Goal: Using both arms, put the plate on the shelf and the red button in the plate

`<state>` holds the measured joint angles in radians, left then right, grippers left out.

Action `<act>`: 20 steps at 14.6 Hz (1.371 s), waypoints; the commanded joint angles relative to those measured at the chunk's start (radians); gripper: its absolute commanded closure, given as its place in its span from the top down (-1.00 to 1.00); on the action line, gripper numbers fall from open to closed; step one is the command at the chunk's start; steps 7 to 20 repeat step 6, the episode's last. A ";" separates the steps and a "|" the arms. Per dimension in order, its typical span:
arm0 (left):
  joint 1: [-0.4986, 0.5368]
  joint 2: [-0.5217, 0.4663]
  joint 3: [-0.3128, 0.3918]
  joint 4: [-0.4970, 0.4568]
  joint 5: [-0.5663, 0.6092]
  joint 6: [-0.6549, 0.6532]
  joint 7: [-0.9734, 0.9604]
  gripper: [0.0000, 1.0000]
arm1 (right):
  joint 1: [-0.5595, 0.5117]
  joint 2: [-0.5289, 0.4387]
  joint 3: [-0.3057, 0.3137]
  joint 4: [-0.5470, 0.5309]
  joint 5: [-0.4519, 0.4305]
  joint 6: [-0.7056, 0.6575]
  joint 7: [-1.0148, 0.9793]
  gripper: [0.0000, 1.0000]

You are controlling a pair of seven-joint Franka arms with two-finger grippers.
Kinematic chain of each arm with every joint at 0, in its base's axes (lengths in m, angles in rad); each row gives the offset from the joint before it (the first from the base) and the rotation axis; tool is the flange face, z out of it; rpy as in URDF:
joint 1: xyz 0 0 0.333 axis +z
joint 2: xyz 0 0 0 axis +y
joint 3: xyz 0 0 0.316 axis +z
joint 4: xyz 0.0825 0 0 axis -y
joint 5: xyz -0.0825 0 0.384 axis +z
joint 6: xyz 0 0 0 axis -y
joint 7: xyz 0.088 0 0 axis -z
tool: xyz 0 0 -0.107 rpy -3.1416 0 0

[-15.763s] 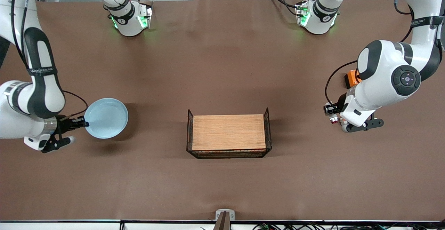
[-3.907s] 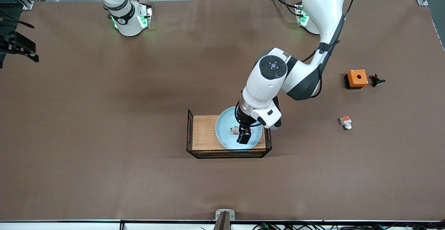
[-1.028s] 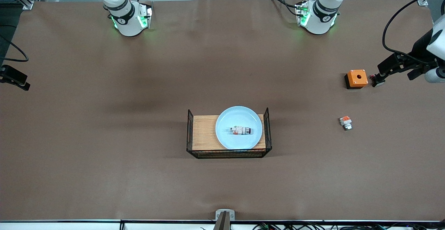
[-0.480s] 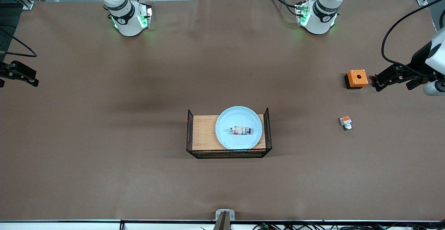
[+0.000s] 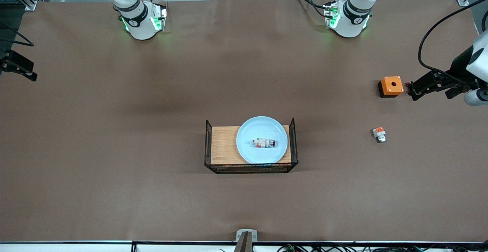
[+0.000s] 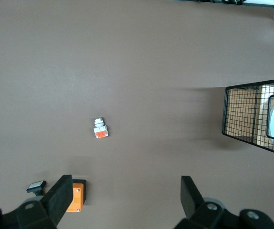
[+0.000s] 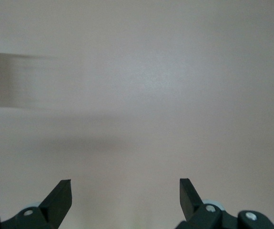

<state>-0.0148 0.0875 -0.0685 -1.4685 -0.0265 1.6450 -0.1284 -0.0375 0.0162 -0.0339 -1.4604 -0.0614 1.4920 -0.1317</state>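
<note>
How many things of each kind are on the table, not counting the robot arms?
Plate: 1
Red button: 1
Wire-sided tray: 1
Orange box: 1
Small orange-and-white switch: 1
Small dark piece: 1
Total: 6

Distractors on brown table

Wire basket [image 5: 209, 145] with wooden board [image 5: 224, 145] mid-table; orange box [image 5: 390, 85] with hole, small black part beside it [image 6: 36, 186], orange-white switch piece [image 5: 379, 134] nearer camera.
</note>
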 commanded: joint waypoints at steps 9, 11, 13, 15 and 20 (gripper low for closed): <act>-0.004 -0.003 -0.002 0.022 0.011 -0.019 0.009 1.00 | 0.001 -0.070 -0.009 -0.087 0.028 0.024 -0.017 1.00; -0.004 -0.003 -0.002 0.022 0.011 -0.019 0.009 1.00 | 0.001 -0.070 -0.009 -0.087 0.028 0.024 -0.017 1.00; -0.004 -0.003 -0.002 0.022 0.011 -0.019 0.009 1.00 | 0.001 -0.070 -0.009 -0.087 0.028 0.024 -0.017 1.00; -0.004 -0.003 -0.002 0.022 0.011 -0.019 0.009 1.00 | 0.001 -0.070 -0.009 -0.087 0.028 0.024 -0.017 1.00; -0.004 -0.003 -0.002 0.022 0.011 -0.019 0.009 1.00 | 0.001 -0.070 -0.009 -0.087 0.028 0.024 -0.017 1.00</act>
